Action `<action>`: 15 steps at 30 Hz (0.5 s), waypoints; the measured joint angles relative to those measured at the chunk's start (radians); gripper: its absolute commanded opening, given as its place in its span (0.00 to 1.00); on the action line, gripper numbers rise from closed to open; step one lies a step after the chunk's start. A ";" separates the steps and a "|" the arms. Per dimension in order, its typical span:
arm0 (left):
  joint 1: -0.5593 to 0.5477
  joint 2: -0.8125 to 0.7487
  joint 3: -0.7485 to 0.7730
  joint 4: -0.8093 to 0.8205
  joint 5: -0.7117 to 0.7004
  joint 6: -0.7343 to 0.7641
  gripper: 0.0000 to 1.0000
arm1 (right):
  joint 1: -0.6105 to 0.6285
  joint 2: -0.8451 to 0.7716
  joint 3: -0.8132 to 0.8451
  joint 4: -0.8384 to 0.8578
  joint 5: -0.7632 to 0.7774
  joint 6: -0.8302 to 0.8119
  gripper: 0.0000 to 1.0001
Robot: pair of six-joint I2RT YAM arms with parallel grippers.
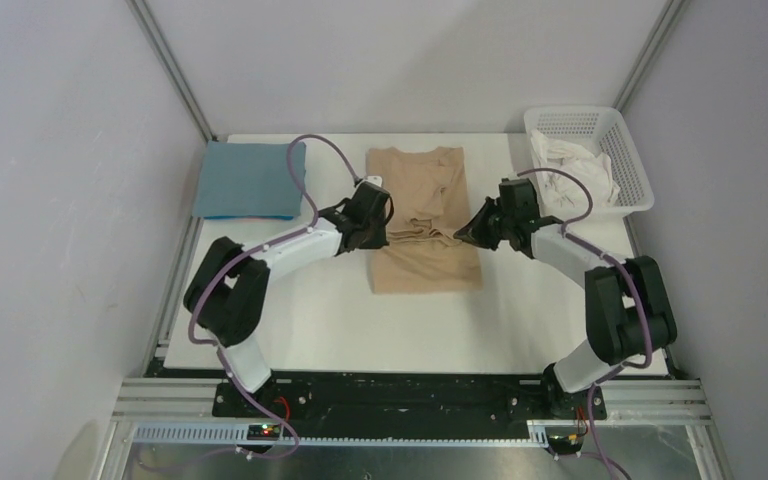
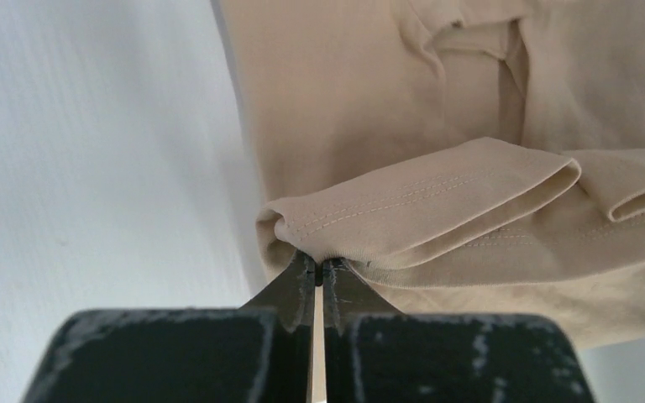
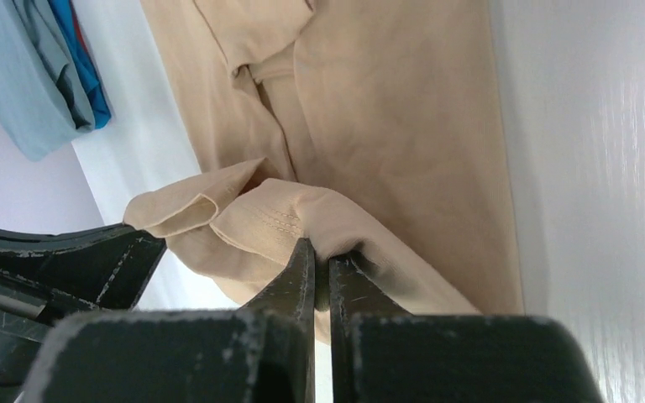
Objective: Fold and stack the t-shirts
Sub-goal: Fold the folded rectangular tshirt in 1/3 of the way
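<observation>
The tan-beige t-shirt (image 1: 422,215) lies lengthwise in the middle of the table, sleeves folded in, collar at the far end. Its near hem is lifted and doubled over towards the middle. My left gripper (image 1: 388,237) is shut on the hem's left corner (image 2: 302,231). My right gripper (image 1: 460,236) is shut on the hem's right corner (image 3: 336,235). Both hold the hem a little above the shirt's middle. The teal-blue t-shirt (image 1: 247,180) lies folded at the far left and shows in the right wrist view (image 3: 38,75).
A white lattice basket (image 1: 632,155) with white cloth (image 1: 572,170) in it stands at the far right corner. The white table (image 1: 520,310) is bounded by side walls and a metal frame.
</observation>
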 measured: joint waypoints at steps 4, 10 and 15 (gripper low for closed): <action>0.038 0.075 0.055 0.002 0.034 0.018 0.11 | -0.009 0.064 0.043 0.019 -0.001 -0.006 0.09; 0.047 0.148 0.090 0.000 0.059 0.037 0.41 | -0.033 0.162 0.100 0.046 -0.013 -0.012 0.50; 0.053 0.153 0.140 -0.026 0.052 0.066 0.97 | -0.048 0.216 0.164 0.027 0.001 -0.021 0.97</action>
